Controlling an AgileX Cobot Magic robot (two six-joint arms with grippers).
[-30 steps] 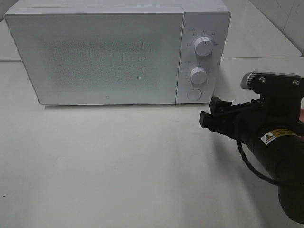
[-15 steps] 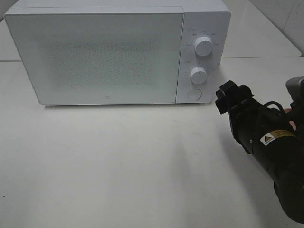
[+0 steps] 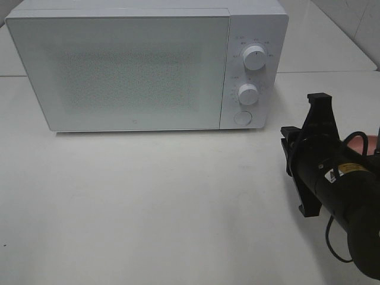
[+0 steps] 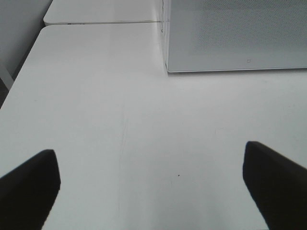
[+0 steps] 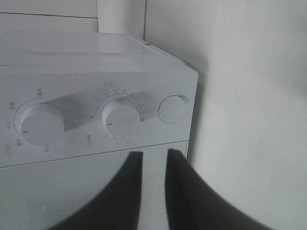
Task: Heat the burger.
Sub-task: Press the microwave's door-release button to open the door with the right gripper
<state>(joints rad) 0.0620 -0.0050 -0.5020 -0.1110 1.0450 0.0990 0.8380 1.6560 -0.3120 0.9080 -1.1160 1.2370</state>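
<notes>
Zero burger showing in any view. My R gripper [image 5: 152, 155], nearly clenched on nothing, sits mid-right of high view; microwave [image 3: 130, 71] button [image 3: 241, 117] lies just up-left. L gripper [image 4: 148, 153] spread, empty.

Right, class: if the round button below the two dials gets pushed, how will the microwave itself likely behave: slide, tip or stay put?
The microwave looks wide, low and boxy, so it probably won't tip. It sits on a smooth white table, so a firm push on the button might slide it slightly back.
</notes>
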